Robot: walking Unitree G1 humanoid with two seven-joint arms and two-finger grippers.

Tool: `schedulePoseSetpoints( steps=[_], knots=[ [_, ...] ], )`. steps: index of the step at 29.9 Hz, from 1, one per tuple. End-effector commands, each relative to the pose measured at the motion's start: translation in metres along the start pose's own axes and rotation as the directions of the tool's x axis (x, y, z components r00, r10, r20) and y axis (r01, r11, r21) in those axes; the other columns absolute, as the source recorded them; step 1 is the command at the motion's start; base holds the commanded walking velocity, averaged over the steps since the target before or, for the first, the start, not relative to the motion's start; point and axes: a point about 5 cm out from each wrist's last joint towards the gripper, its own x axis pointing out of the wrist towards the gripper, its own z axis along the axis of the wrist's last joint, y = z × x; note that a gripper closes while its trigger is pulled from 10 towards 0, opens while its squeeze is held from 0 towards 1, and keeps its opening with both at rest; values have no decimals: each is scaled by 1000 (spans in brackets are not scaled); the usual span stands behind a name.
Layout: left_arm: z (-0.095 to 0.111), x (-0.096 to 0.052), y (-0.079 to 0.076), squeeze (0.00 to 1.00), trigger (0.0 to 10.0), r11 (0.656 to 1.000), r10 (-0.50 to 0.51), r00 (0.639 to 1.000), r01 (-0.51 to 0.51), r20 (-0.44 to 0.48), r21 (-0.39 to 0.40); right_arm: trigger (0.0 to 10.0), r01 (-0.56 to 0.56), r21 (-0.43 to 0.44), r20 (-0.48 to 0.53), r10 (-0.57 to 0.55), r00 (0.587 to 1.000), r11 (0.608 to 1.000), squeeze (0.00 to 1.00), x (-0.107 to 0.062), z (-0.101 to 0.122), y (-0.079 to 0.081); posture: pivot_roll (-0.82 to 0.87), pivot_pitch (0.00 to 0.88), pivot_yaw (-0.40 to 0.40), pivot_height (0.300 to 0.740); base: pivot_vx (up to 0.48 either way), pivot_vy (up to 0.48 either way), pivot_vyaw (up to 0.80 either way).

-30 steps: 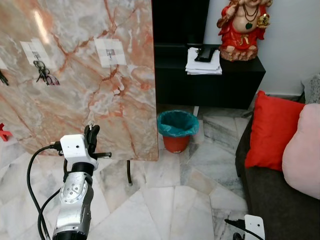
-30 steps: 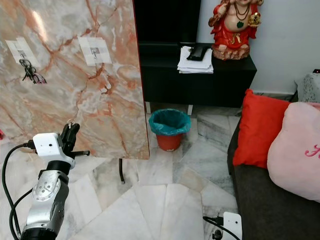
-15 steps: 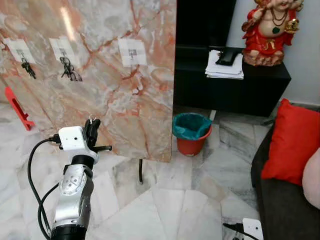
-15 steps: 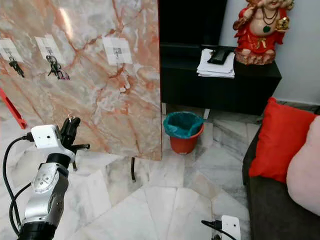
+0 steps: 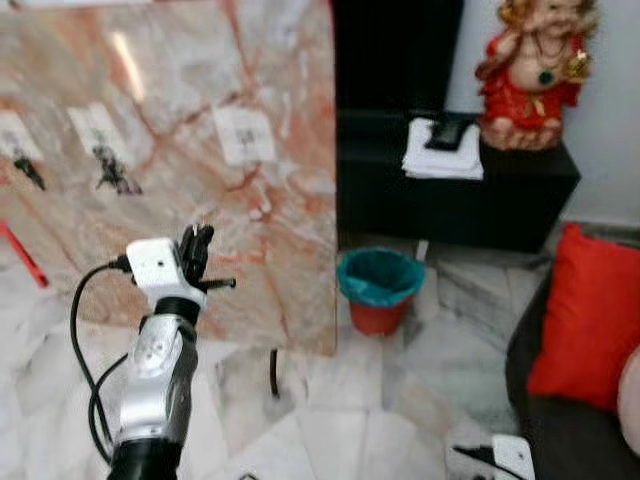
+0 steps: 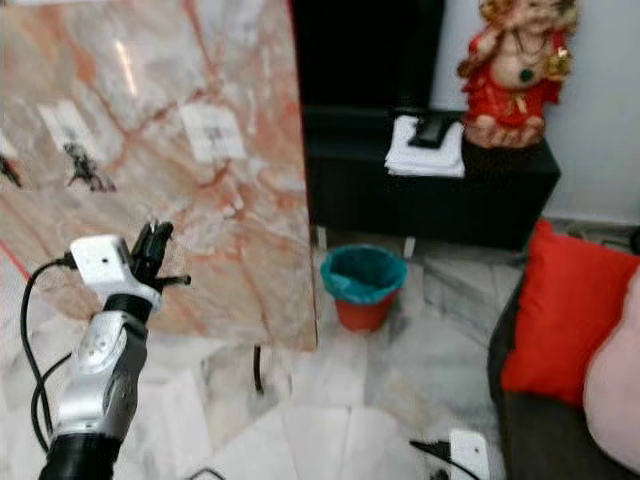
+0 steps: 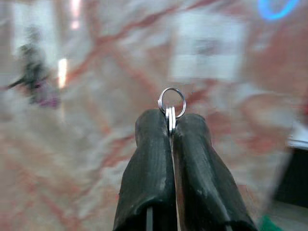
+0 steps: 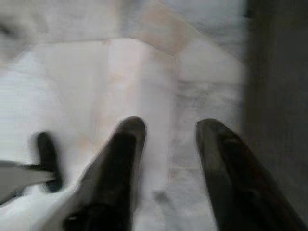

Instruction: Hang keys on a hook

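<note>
Left gripper (image 7: 169, 126) is pinching the key ring (image 7: 172, 102) tightly, facing the marble board (image 5: 200, 150). Blur suggests walking; the ring could miss the free hook (image 5: 243, 137).

A teal-lined orange bin (image 5: 380, 290) stands on the marble floor (image 5: 340, 410) beside a black cabinet (image 5: 460, 195). On it are folded papers (image 5: 442, 160) and a red figurine (image 5: 530, 75). A red cushion (image 5: 585, 315) is near.

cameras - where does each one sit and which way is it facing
Left and right eye views: on the head, looking forward and down at the marble board; left arm raised.
Left wrist view: along the left gripper, shut on the key ring, facing the board.
Right wrist view: along the open right gripper, facing the floor.
Shared: board, key ring.
</note>
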Motion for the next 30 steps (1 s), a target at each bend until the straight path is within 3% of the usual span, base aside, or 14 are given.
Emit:
schedulePoseSetpoints(
  steps=[1, 6, 13, 23, 30],
  knots=[
    [3, 3, -8, 0, 10000, 1000, -22, 1000, 22, 10, -12, 10000, 21, -8, -15, -21, 1000, 1000, 0, -1, -5, -11, -154, 0, 17, 740, 341, 0, 0],
    [5, 3, -10, 0, 10000, 999, -30, 999, 30, 15, -13, 10000, 12, -19, -15, -12, 1000, 1000, 0, -1, -6, -7, -154, 0, 16, 740, 344, 0, 579],
    [6, 5, -12, 0, 10000, 999, -36, 999, 37, 18, -16, 10000, 2, -14, -22, -2, 1000, 1000, 0, -1, -11, 5, -153, 0, 15, 740, 345, 0, 0],
    [5, 4, -14, 0, 10000, 999, -48, 999, 48, 16, -19, 10000, 1, -19, -20, -1, 1000, 1000, 0, -1, -7, 7, -152, 0, 18, 740, 345, 0, 0],
    [6, -3, -28, 0, 10000, 990, -144, 989, 144, 24, 2, 10000, 3, -11, -15, -3, 1000, 1000, 0, 0, -5, 7, -151, 0, 22, 740, 91, 0, 0]
  ],
)
